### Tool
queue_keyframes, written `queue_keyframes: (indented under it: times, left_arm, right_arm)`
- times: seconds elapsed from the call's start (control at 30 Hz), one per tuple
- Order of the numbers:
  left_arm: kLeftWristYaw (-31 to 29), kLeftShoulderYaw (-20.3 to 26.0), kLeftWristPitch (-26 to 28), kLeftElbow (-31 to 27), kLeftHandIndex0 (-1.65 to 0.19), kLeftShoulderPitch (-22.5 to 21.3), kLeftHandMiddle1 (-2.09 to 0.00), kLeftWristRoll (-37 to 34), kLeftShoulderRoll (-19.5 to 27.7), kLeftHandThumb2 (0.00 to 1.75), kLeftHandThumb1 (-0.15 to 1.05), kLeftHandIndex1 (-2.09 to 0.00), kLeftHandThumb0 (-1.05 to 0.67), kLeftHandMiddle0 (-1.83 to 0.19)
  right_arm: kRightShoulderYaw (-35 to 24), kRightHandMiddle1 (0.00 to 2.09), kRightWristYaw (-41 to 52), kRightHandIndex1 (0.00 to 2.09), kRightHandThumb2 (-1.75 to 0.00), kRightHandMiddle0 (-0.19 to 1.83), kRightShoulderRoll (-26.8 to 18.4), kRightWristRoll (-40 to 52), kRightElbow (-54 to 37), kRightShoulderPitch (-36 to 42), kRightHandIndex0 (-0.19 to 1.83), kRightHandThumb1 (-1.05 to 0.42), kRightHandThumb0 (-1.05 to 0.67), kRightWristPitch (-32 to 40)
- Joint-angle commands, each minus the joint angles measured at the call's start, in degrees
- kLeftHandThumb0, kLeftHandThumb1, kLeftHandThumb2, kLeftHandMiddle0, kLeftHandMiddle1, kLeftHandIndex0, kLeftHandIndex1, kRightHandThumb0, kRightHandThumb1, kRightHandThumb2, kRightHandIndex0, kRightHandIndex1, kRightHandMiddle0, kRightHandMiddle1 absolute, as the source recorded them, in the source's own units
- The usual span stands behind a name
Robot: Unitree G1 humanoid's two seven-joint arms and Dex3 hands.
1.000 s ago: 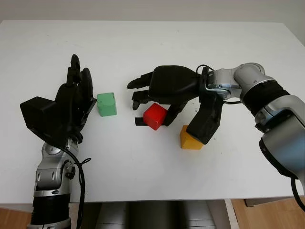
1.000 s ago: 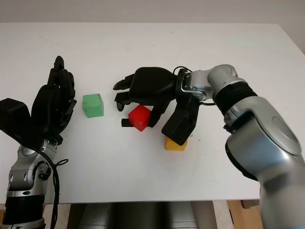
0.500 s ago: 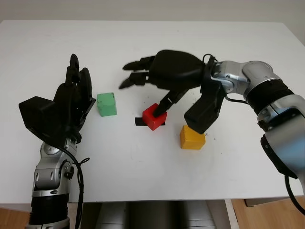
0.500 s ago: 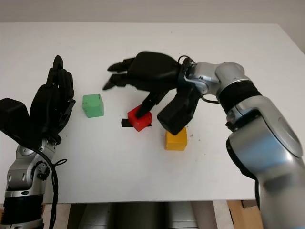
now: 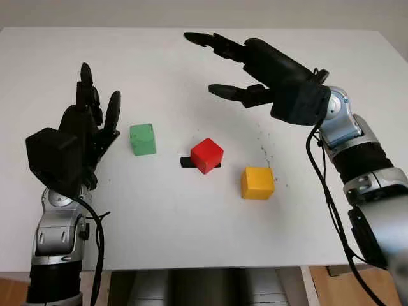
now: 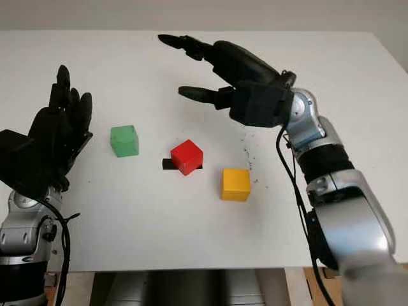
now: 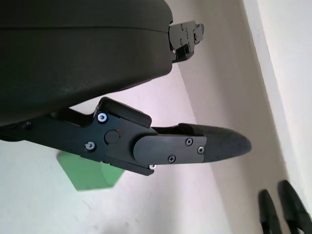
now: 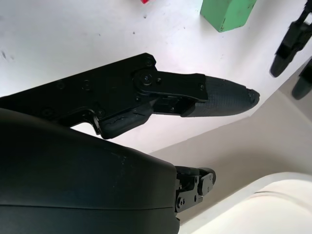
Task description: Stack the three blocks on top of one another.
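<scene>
Three blocks sit apart on the white table [image 5: 191,223]. The green block [image 5: 143,139] is at the left, the red block [image 5: 207,155] in the middle on a small black mark [image 5: 185,162], and the yellow block [image 5: 257,183] to its right. My right hand [image 5: 233,67] is open and raised high above the table, behind the red block, holding nothing. My left hand [image 5: 89,121] is open, held up just left of the green block. The green block [image 7: 87,170] lies beyond the fingers in the left wrist view, and the green block [image 8: 226,12] also lies near the edge of the right wrist view.
The table's front edge [image 5: 204,264] runs well below the blocks. Dark specks [image 5: 264,150] dot the surface right of the red block. Bare table stretches behind and to both sides.
My right hand let go of the red block and rose up and back, away from the table. The red block stays on the black mark. My left hand lifted slightly.
</scene>
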Motion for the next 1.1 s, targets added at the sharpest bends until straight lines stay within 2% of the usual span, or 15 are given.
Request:
queue_keyframes:
  times: [0.0, 0.17, 0.27, 0.37, 0.5, 0.6, 0.77, 0.93, 1.07]
  left_arm:
    - [-0.01, -0.03, 0.63, -1.75, 0.11, 0.99, -0.07, 0.86, 1.20, 0.24, 1.05, -0.05, -0.75, 0.09]
    - [-0.30, 0.33, 0.51, -2.16, 0.07, 1.33, -0.07, 1.18, 1.82, 0.17, 1.05, -0.07, -0.69, 0.05]
    - [-0.54, 0.26, -0.79, -1.42, 0.07, 1.56, -0.06, 0.88, 1.76, 0.25, 1.05, -0.07, -0.72, 0.06]
    - [-1.12, 0.88, -3.71, -0.46, 0.11, 1.69, -0.04, -1.50, 0.45, 0.42, 1.05, -0.05, -0.72, 0.11]
    - [-1.14, 1.64, -4.28, -0.31, 0.18, 2.00, -0.01, -4.60, -1.32, 0.54, 1.05, -0.01, -0.76, 0.19]
    - [-1.15, 1.79, -5.44, 0.51, 0.19, 1.95, 0.00, -5.40, -1.86, 0.58, 1.05, 0.00, -0.76, 0.19]
    - [-1.27, 1.31, -6.22, 1.95, 0.19, 1.36, 0.00, -5.64, -2.20, 0.62, 1.05, 0.00, -0.77, 0.19]
    - [-1.00, 0.94, -5.47, 1.69, 0.19, 1.24, 0.00, -5.63, -2.49, 0.64, 1.05, 0.00, -0.77, 0.19]
    - [-1.48, 0.89, -4.98, 1.13, 0.19, 1.51, 0.00, -5.67, -2.23, 0.64, 1.05, 0.00, -0.77, 0.19]
  right_arm:
    - [-1.87, 0.13, 0.32, 0.03, -0.61, 0.05, 0.53, 1.51, -1.81, 2.11, 0.10, -1.05, -0.79, 1.77]
    - [-4.10, 0.11, 1.75, 0.04, -0.60, 0.06, 0.59, 3.49, -5.88, 5.14, 0.11, -1.05, -0.79, 6.93]
    - [-5.64, 0.09, 4.46, 0.02, -0.55, 0.05, -0.89, 5.11, -11.16, 7.72, 0.05, -1.05, -0.78, 12.17]
    - [-7.93, 0.08, 6.42, 0.02, -0.47, 0.06, -3.45, 6.12, -18.88, 11.91, 0.02, -1.05, -0.77, 16.94]
    - [-11.86, 0.06, 9.99, 0.03, -0.27, 0.05, -7.63, 8.57, -30.42, 18.60, 0.01, -1.05, -0.73, 24.07]
    - [-14.97, 0.06, 11.45, 0.05, -0.13, 0.08, -11.43, 8.94, -38.64, 24.15, 0.05, -1.04, -0.69, 26.82]
    - [-18.81, 0.08, 10.44, 0.08, -0.06, 0.14, -17.19, 4.43, -47.50, 33.24, 0.11, -1.02, -0.74, 22.70]
    - [-22.40, 0.07, 9.49, 0.08, -0.05, 0.17, -18.92, 2.94, -52.63, 42.01, 0.13, -0.99, -0.73, 17.81]
    - [-23.84, 0.07, 6.90, 0.08, -0.05, 0.19, -18.65, -0.29, -55.99, 47.05, 0.16, -0.98, -0.71, 14.24]
